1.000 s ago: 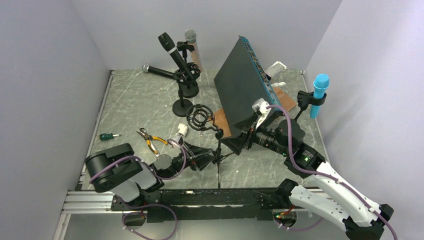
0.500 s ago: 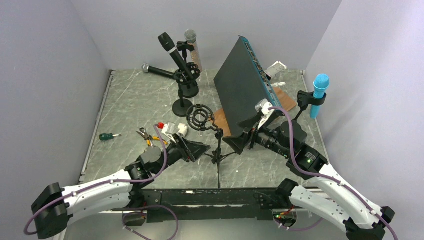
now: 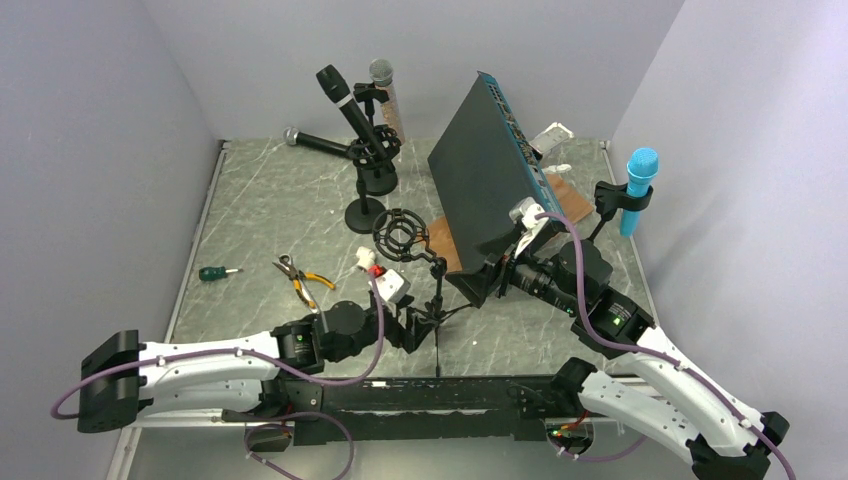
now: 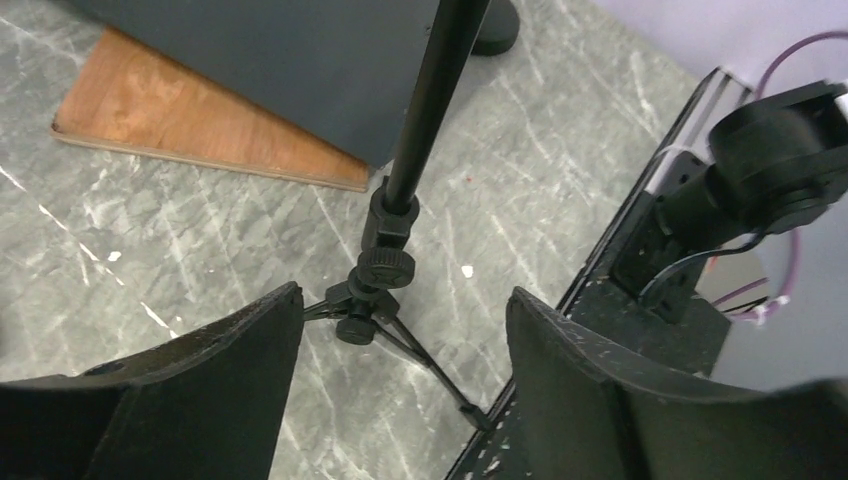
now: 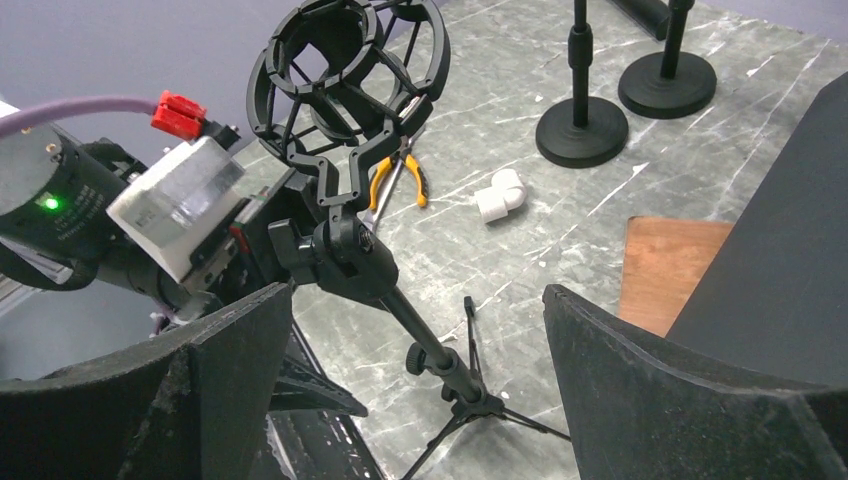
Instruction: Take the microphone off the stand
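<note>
My left gripper (image 4: 402, 305) and right gripper (image 5: 417, 300) gape empty.
The stand (image 4: 430, 100) lies twelve o'clock of left; its shock mount (image 5: 345, 70), eleven o'clock of right.

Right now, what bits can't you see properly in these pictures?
- Left wrist view: the tripod stand runs off the top edge, so its top is cut off.
- Top view: the black panel hides whatever lies behind it.
- Right wrist view: two round-base stands are cut off by the top edge, so their tops are unseen.
</note>
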Robot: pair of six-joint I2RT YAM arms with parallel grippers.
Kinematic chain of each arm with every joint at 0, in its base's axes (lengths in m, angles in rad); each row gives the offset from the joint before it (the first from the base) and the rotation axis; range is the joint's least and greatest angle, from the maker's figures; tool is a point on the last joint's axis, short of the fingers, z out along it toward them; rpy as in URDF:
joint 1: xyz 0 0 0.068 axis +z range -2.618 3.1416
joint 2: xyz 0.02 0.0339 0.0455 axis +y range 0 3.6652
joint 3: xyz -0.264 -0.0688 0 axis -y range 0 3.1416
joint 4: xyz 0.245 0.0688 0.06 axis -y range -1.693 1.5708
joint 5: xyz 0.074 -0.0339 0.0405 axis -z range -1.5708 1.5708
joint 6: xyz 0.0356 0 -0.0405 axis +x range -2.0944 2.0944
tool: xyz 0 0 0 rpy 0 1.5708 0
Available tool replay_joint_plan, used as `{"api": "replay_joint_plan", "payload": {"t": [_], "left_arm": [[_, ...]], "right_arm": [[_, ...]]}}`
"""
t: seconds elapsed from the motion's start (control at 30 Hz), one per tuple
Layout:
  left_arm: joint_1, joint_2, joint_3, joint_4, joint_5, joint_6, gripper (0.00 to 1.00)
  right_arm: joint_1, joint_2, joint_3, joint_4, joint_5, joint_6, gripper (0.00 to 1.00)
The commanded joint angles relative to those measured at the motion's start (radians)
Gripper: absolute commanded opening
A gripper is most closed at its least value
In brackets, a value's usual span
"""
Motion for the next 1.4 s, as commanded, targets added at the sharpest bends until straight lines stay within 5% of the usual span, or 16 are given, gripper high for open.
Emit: {"api": "replay_joint_plan", "payload": {"t": [0.0,0.73,0.87,1.07,1.37], "left_arm": [[-0.012,0.045,0.040,0.061,-0.057,0.066,0.73],[-0.012,0.151,0.048,0.142,-0.069,0.025,0.49],[-0.011,0.145,0.046,0.144,-0.045,0.003,0.32],[-0.006,0.134,0.042,0.087,-0.018,-0.132,0.06],[0.121,0.058,-0.038,0.082,0.118,-0.486,0.00]], "right_arm": [[0.005,-0.013,0.020,0.029,0.013,-0.005,0.98],[0.006,-0.041,0.012,0.007,0.022,0.002,0.99],[0.005,-0.042,0.008,0.009,0.021,0.004,0.99],[0.005,-0.039,0.010,0.009,0.016,0.006,0.99],[0.006,-0.038,0.008,0.012,0.010,0.010,0.99]]}}
